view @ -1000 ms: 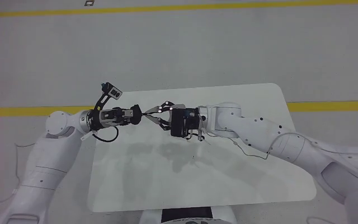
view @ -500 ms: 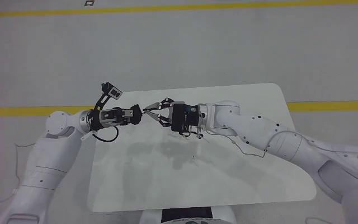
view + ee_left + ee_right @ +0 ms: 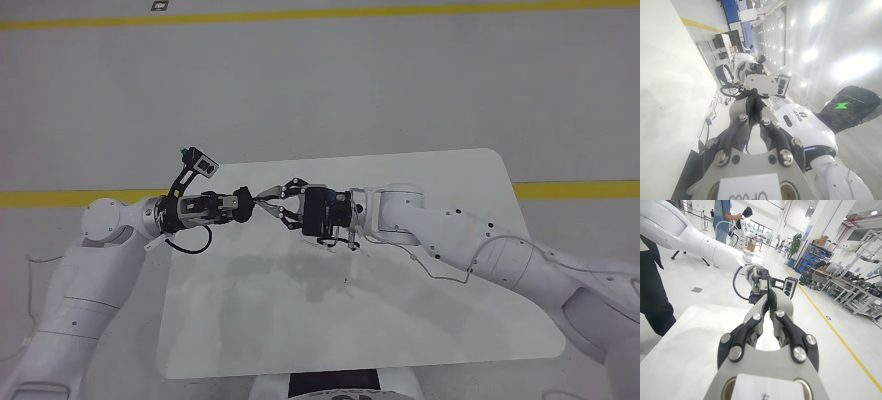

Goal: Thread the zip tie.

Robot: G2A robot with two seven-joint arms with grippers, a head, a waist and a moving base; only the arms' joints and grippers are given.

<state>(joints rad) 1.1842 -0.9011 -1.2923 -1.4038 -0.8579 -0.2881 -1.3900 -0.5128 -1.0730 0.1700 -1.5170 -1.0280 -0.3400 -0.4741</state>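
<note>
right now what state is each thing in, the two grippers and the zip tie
left gripper: shut on the zip tie, above the table
right gripper: shut on the zip tie, facing the left gripper
zip tie: held off the table by both grippers; threaded or not, cannot tell

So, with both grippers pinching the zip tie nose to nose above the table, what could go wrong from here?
1. The right gripper pinches the thin zip tie near its fingertips; the tie might slip out and drop onto the table.
2. The left gripper sits almost tip to tip with it, so any push forward could knock the fingers together or buckle the tie.
</note>
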